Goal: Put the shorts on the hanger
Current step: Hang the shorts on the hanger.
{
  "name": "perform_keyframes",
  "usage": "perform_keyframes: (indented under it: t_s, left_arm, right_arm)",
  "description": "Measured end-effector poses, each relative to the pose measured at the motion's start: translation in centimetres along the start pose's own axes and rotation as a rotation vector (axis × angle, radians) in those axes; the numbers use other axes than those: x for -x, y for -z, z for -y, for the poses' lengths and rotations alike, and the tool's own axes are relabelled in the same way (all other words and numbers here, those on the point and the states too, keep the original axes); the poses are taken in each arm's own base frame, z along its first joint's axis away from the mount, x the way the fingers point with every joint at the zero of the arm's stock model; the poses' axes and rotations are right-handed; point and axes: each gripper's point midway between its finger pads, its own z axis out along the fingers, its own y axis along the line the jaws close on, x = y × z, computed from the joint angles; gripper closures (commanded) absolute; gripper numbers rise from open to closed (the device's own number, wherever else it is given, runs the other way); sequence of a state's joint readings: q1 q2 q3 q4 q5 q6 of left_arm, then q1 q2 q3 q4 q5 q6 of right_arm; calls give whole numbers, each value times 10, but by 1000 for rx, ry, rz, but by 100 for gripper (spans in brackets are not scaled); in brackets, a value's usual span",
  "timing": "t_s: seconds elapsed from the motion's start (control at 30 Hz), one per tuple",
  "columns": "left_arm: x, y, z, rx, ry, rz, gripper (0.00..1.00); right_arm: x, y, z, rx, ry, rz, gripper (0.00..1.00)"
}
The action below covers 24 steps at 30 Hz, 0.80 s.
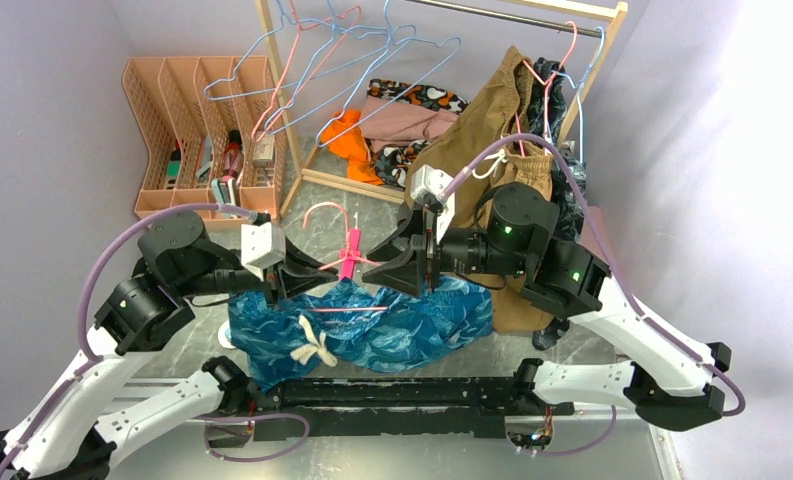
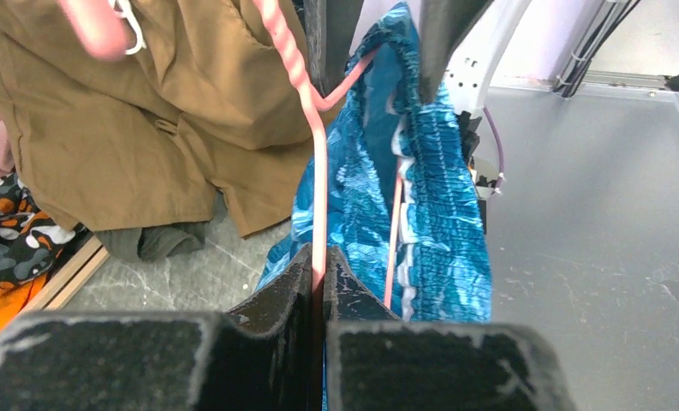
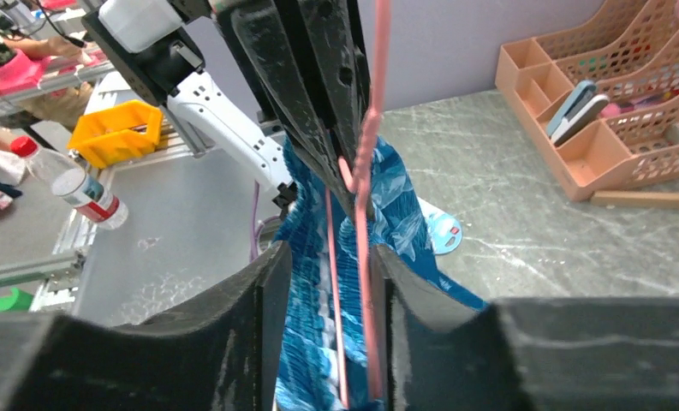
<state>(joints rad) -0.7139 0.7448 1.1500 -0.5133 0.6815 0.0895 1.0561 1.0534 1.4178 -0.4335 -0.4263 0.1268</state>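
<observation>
The teal leaf-print shorts hang down to the table between the two arms, with their cream drawstring at the front. The pink hanger stands above them, hook up, and its lower wire runs through the waistband. My left gripper is shut on one hanger wire, which runs straight out from between the pinched jaws. My right gripper faces it from the other side. Its jaws stand apart, with two hanger wires and bunched shorts fabric in the gap.
Tan-brown shorts and a dark garment hang on a wooden rack behind the right arm. Light-blue hangers hang on the rail above a pile of clothes. A pink file organiser stands at the back left.
</observation>
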Motion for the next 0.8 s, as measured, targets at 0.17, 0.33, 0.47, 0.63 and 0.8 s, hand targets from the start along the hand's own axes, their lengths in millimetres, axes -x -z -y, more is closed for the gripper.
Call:
perform_keyframes:
  t_s: [0.17, 0.33, 0.47, 0.63, 0.8]
  left_arm:
    - [-4, -4, -5, 7, 16, -16, 93]
    - [-7, -10, -9, 7, 30, -28, 93]
    - [-7, -11, -10, 6, 34, -29, 93]
    - [-1, -11, -10, 4, 25, -15, 93]
    - [0, -11, -9, -1, 26, -10, 93]
  right_arm:
    - [11, -2, -2, 3, 13, 3, 40]
    - [11, -8, 5, -21, 18, -3, 39]
    - [3, -17, 15, -45, 11, -30, 40]
    - [-4, -25, 20, -56, 2, -50, 53]
    - [-2, -27, 17, -33, -10, -40, 58]
